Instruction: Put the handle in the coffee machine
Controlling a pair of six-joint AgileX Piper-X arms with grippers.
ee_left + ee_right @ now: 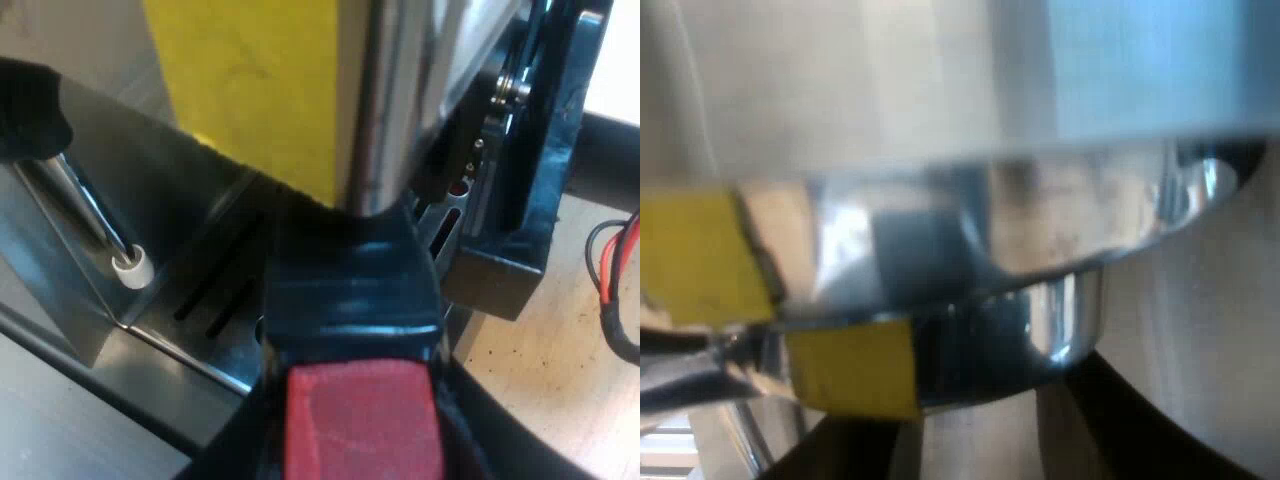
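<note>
Insertion step: the left gripper (360, 432) jaws hold the handle (350, 290) at the espresso machine (400, 90) front; next it probably needs seating and a locking twist; right gripper (980, 435): cannot tell.

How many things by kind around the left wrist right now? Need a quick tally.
silver metal espresso machine with a yellow patch: 1
dark holder handle with a red end: 1
thin metal steam wand with a white tip: 1
light wooden table: 1
Total: 4
</note>
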